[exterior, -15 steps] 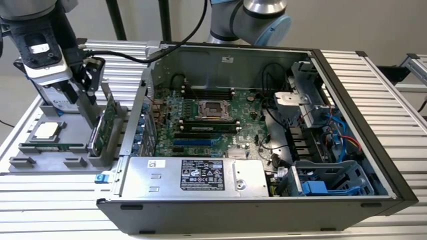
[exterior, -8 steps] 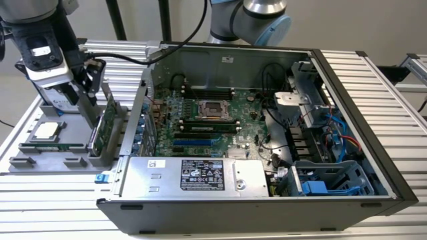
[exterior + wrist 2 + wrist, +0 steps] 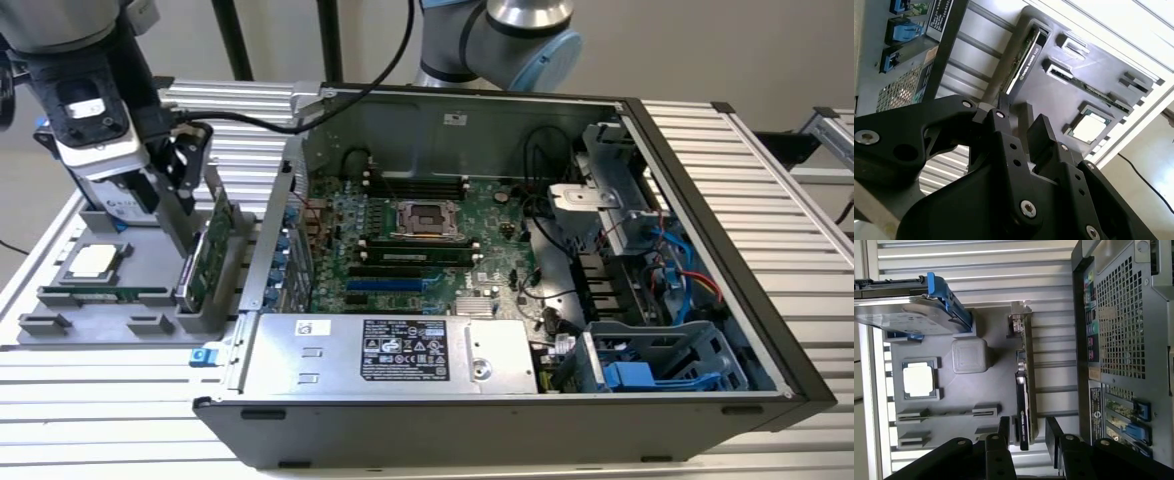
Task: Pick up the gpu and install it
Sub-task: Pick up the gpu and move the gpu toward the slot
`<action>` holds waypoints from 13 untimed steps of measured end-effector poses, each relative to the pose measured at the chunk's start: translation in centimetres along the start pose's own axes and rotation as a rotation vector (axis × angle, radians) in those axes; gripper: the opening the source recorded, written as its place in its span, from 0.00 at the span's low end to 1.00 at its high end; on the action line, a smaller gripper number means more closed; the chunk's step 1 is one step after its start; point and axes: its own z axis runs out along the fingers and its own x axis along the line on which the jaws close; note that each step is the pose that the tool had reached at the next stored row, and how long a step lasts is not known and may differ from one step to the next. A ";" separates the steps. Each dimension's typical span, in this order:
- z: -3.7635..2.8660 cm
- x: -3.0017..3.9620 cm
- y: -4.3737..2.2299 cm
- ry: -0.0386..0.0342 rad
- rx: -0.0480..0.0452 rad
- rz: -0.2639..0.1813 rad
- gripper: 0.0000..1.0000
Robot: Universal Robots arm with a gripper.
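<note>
Exterior view, starting from its left. A grey tray (image 3: 94, 335) lies on the ribbed table (image 3: 120, 420), below your claw (image 3: 180, 205). In the tray, a cpu (image 3: 96, 262) lies flat, lower than the claw and toward the exterior view's left of it. A memory stick (image 3: 100, 293) sits on edge just beside the cpu, on the side farther from the claw.

Claw: it hangs over the side of the tray nearest the case, fingers pointing down. In the first wrist view your claw (image 3: 1029, 430) is spread, with a finger (image 3: 1004, 432) above either side of the gpu (image 3: 1024, 390). You are still above the card, not yet around it. In the second wrist view the claw (image 3: 1032, 117) is likewise apart, and the gpu (image 3: 1024, 52) runs away from the fingertips.

Gpu (image 3: 214, 240): it stands upright on its long edge in the tray's slot, directly under the claw. The black cooler end lies below the fingers. The silver bracket (image 3: 1019, 322) is at the end far from the claw.

A drive (image 3: 909, 315) with a blue frame stands in the tray, near the bracket end and well apart from the fingertips.

On the exterior view's right of the claw the open case (image 3: 747, 250) lies just beside the tray. Its motherboard (image 3: 414, 240) is well apart from the claw.
</note>
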 end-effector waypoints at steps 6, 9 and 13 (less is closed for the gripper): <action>0.45 0.01 -0.02 0.0000 0.0000 0.000 1.00; 0.73 0.01 -0.03 0.0001 0.0000 0.000 1.00; 1.09 0.02 -0.05 0.0000 0.0001 0.000 1.00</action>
